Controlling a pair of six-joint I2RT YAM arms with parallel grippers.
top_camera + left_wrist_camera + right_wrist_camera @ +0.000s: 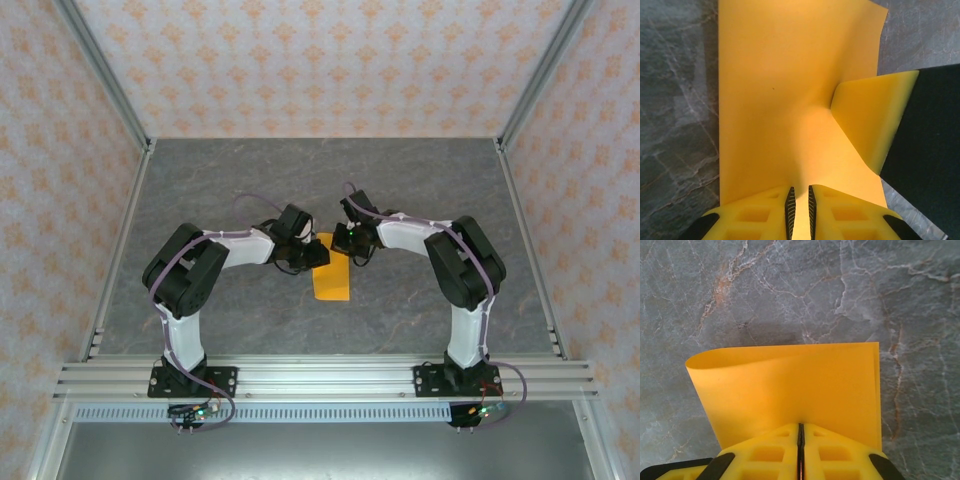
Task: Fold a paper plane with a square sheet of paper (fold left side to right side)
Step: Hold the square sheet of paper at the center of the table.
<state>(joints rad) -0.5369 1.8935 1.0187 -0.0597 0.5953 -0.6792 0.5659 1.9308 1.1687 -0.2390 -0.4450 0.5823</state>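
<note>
Two claws meet at the thin bright-orange square sheet of paper (pixel 331 282), lying midway up the grey marbled table (pixel 420 200). I see my left gripper (pixel 799 189) at its 10 o'clock, fingers barely parted over it. My right gripper (pixel 801 425), at 1 o'clock, rests its closed fingertips on the folded paper.

paper (pixel 790 385): orange, folded over, rounded fold at left | right gripper (pixel 801 437): jaws closed, resting on top of paper | table (pixel 790 290): grey marble
</note>
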